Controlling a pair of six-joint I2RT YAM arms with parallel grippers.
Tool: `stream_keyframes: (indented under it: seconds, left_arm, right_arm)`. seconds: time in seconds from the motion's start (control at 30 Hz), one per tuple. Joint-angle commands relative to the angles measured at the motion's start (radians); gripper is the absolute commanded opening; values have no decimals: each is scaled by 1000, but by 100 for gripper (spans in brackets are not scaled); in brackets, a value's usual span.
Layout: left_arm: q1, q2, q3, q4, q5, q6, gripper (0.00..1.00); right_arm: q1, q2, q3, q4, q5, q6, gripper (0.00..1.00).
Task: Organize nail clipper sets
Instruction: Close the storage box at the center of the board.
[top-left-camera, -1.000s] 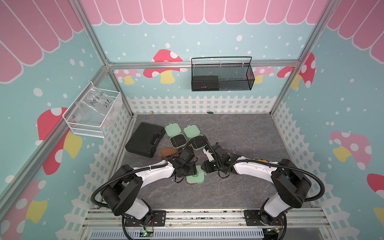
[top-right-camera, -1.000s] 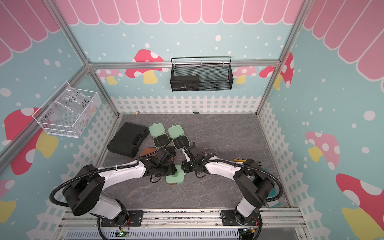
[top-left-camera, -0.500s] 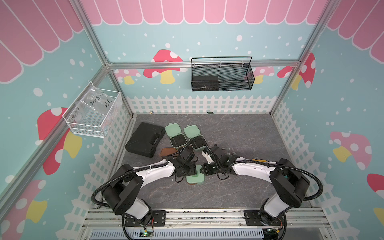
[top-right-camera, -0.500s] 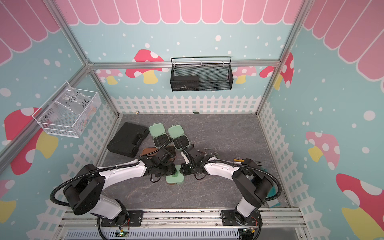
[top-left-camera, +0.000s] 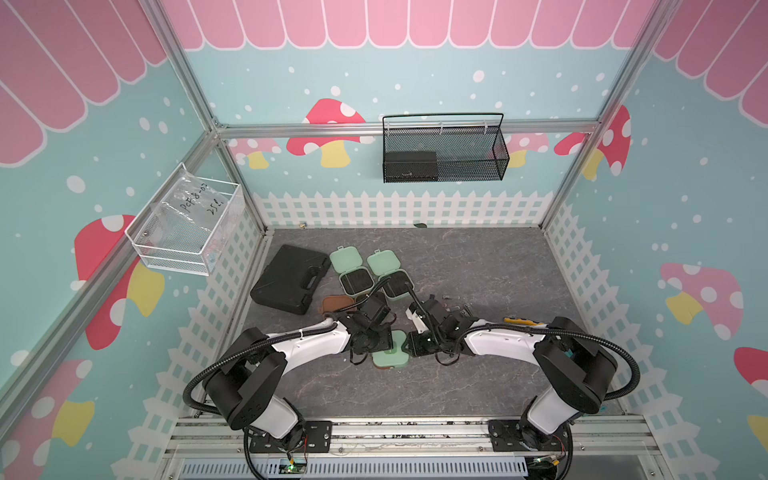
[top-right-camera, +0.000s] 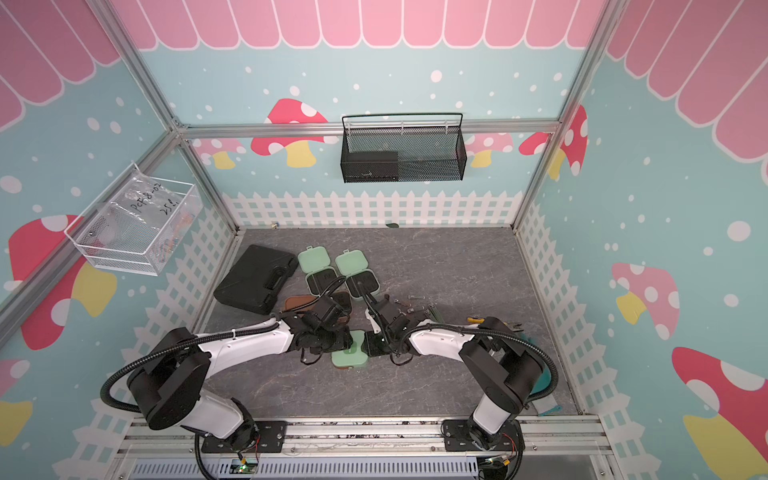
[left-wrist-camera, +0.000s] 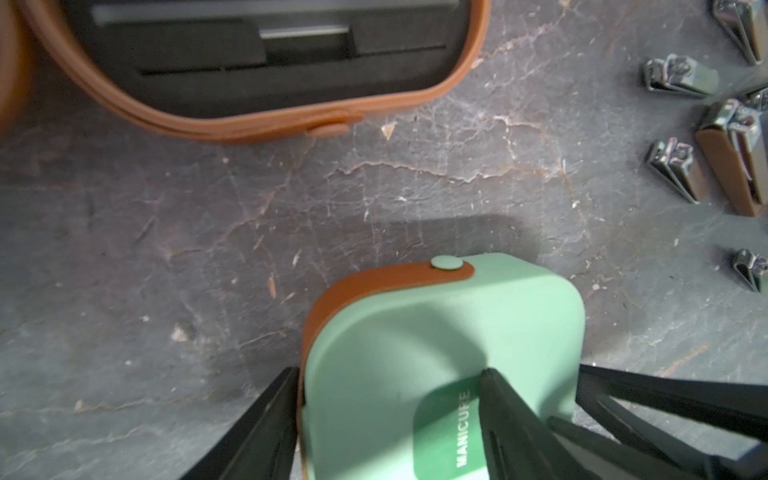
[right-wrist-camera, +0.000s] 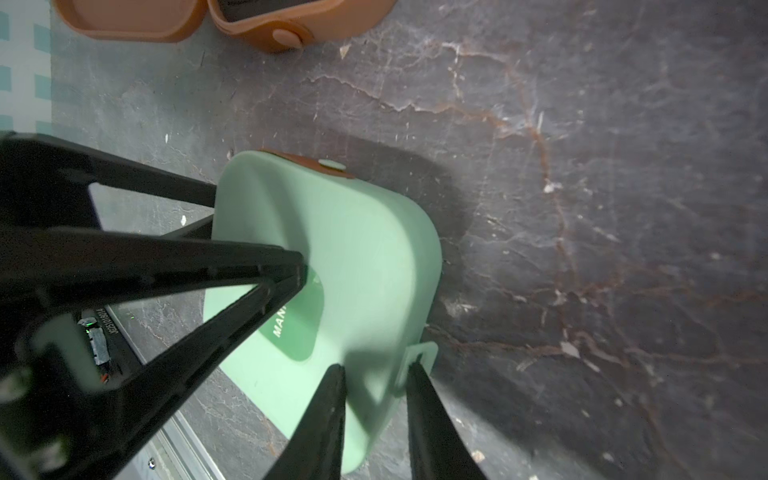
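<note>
Nearest the front, a closed green case (top-left-camera: 390, 359) lies flat on the grey desk (top-left-camera: 478, 266) between the two arms, with a brown strap along one edge. The left gripper (left-wrist-camera: 388, 374) has its jaws apart: one finger (left-wrist-camera: 266, 424) sits against the case's side and the other rests on the lid at the printed label. The right gripper (right-wrist-camera: 376, 368) is at the opposite edge, its fingers a little apart with the rim between them. One finger is on the lid and one is just beside the small tab (right-wrist-camera: 420, 353); whether they pinch the rim I cannot tell. Just beyond lies the brown case (left-wrist-camera: 249, 120), open, its black insert showing. On the right arm's side is a loose cluster of silver clippers (left-wrist-camera: 675, 79). Farther back, two open green cases (top-left-camera: 345, 257) sit close side by side, lids toward the back wall. Left of them is the larger black case (top-left-camera: 289, 284) with a handle. A black wire basket (top-left-camera: 442, 149) hangs on the back wall.
</note>
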Motion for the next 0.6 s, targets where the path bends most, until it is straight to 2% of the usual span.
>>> stream_keyframes:
  seconds: [0.0,0.57]
  left_arm:
    - [-4,59,-45,-154,-24,-4,68]
    - [-9,52,-85,-90,25,-49,67]
  right_arm:
    - [12,43,-49,1,-23,26,27]
    - [-32,105,-231,342,-261,122,27]
